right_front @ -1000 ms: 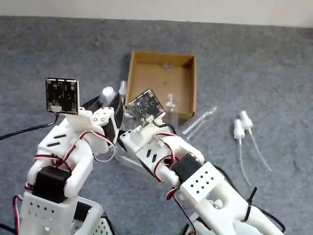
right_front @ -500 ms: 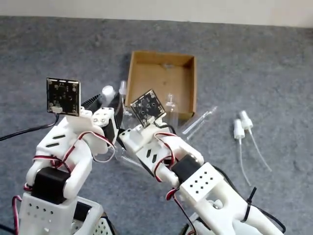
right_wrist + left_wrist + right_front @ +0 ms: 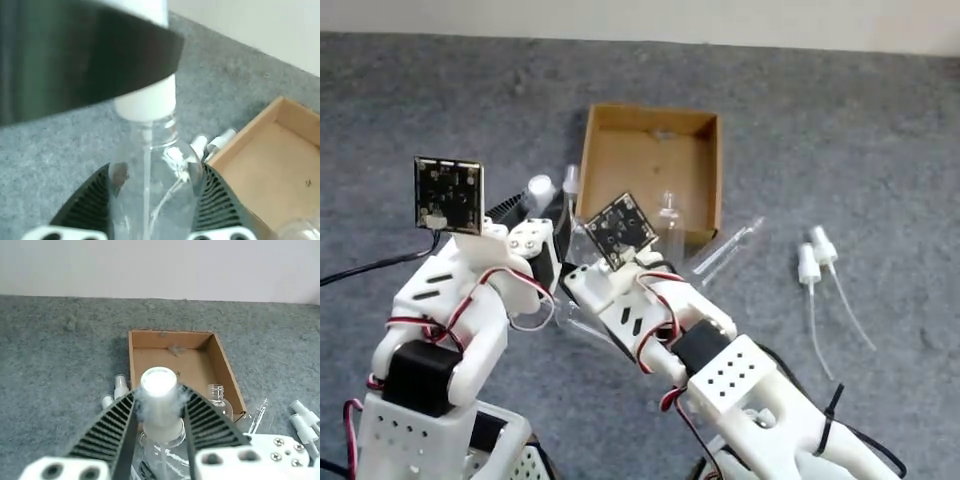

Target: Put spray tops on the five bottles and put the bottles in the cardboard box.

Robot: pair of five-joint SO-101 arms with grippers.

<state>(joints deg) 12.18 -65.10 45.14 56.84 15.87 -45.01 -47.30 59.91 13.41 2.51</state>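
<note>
**A:** ok, where's everything at, going left to right?

**B:** Leftmost is the left gripper [image 3: 159,393]. It's clamped on the white spray top [image 3: 159,382], one black finger on each side of its head. That top sits on the neck of the clear bottle [image 3: 150,200], and you can see the thin dip tube running down inside the glass.

**A:** and who's got the bottle?

**B:** The right gripper [image 3: 156,176] is squeezed around its belly. The bottle stands upright with its long axis vertical and its neck pointing up. It's held just off the near left corner of the cardboard box [image 3: 650,160].

**A:** what's next to it?

**B:** Two loose tops [image 3: 570,180] lie on the table [image 3: 440,100] right against the left wall of the box. The box is open side up. A second bottle [image 3: 668,222] stands upright at its near right corner, uncapped and neck up, and it looks to be just outside the box.

**A:** and further right?

**B:** A slim clear piece [image 3: 725,250] lies flat just outside that corner, pointing diagonally away from the arms. Then well apart from it there's a pair of spray tops [image 3: 808,262] lying side by side, with their tubes trailing toward the near edge.
</note>
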